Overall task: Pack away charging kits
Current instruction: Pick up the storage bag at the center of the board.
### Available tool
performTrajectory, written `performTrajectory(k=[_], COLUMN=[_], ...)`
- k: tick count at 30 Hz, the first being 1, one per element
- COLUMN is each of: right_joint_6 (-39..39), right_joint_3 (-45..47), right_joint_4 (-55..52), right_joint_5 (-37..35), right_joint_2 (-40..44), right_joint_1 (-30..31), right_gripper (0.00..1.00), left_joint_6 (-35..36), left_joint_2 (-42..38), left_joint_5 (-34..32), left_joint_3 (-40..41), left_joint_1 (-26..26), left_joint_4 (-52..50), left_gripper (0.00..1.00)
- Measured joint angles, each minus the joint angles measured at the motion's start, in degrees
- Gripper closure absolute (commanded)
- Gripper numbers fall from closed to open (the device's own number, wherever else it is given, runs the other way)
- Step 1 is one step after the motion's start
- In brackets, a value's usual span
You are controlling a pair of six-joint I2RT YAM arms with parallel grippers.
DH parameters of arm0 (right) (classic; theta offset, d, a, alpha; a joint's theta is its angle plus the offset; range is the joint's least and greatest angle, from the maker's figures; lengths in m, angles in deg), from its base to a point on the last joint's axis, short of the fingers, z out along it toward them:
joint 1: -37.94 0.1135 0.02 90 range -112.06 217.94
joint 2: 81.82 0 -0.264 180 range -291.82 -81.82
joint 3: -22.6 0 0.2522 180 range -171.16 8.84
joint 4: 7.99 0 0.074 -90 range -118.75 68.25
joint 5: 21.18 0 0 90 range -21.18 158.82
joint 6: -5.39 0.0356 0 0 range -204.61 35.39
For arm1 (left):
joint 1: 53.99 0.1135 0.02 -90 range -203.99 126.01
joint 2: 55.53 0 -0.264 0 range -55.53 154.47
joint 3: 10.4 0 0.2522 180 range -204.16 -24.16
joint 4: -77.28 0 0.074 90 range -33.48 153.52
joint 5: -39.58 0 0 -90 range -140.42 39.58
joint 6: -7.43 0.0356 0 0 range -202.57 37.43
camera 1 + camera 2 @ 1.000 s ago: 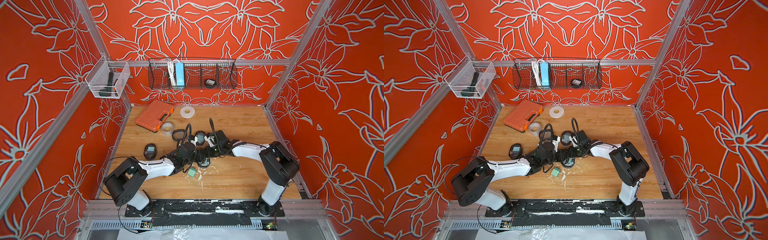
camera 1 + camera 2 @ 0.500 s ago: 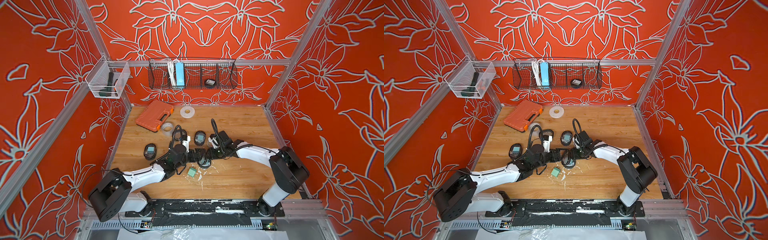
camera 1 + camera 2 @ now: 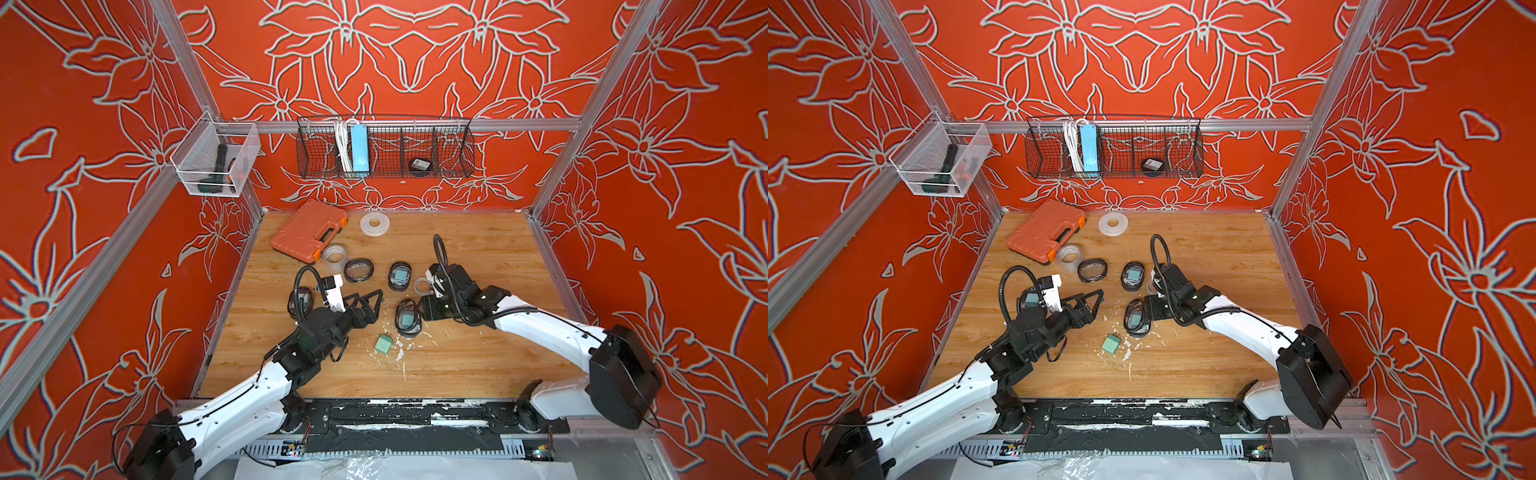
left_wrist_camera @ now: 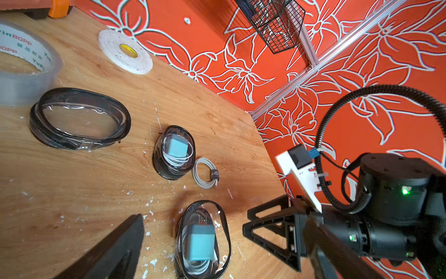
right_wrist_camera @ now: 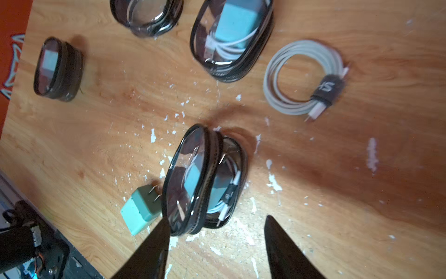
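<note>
Left claw (image 3: 375,306): spread wide above the tabletop (image 3: 478,249); nothing is held between the jaws.
Right claw (image 5: 216,217): the jaws are parted and aimed at the end of the near pouch (image 5: 205,178). One fingertip (image 5: 158,236) is seen against the pouch's rim and the other is clear of it, so nothing is clamped.
Near pouch (image 3: 407,319): laid on the tabletop between the two claws, just in front of the right one. The zip is seen partly undone, and a teal adapter and a white cable are seen inside.
Loose adapter (image 5: 141,210): a teal cube laid just beside the near pouch, prongs turned toward it.
Filled pouch (image 3: 400,276): laid farther back; an adapter and a coiled cable are visible through the clear top.
Loose cable (image 5: 304,77): a white coil bound with a dark strap, laid on bare wood just beside the filled pouch.
Empty pouch (image 3: 358,270): laid near the filled one, just beside the clear tape roll (image 3: 334,254); nothing is seen inside.
Side pouch (image 3: 1030,300): partly hidden by the left arm's hose; a light-blue block is seen through its top.
Stored pouch (image 3: 419,165): set in a compartment of the wire basket (image 3: 453,145) on the back wall, apart from the blue power strip (image 3: 358,147).
Other things: an orange case (image 3: 309,230) and a flat white tape roll (image 3: 375,223) are laid at the back of the tabletop.
</note>
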Motion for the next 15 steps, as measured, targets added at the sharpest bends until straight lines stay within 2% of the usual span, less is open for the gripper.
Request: performTrajectory(k=[5, 7, 11, 14, 15], right_joint_6=[1.4, 2.2, 3.3, 4.0, 4.0], right_joint_3=[-2.9, -3.2, -3.2, -3.2, -3.2], right_joint_4=[-1.5, -2.1, -3.3, -3.7, -3.7], right_joint_5=[-4.1, -6.7, -9.9, -11.2, -11.5], right_joint_2=[-5.9, -7.3, -9.7, -10.1, -10.1], right_joint_1=[3.0, 2.9, 2.8, 2.8, 2.8], right_gripper=[0.51, 0.61, 0.88, 0.99, 1.00], left_joint_6=[0.1, 0.0, -0.2, -0.4, -0.4], left_joint_2=[2.3, 3.9, 8.2, 12.2, 13.6], left_joint_5=[0.4, 0.8, 2.3, 4.2, 4.8], left_joint_3=[-1.0, -1.1, -1.6, -2.9, -3.5], left_joint_1=[0.2, 0.3, 0.9, 1.0, 1.0], left_joint_4=[-1.9, -2.0, -2.0, -1.8, -1.8], left_gripper=[0.06, 0.06, 0.08, 0.09, 0.10])
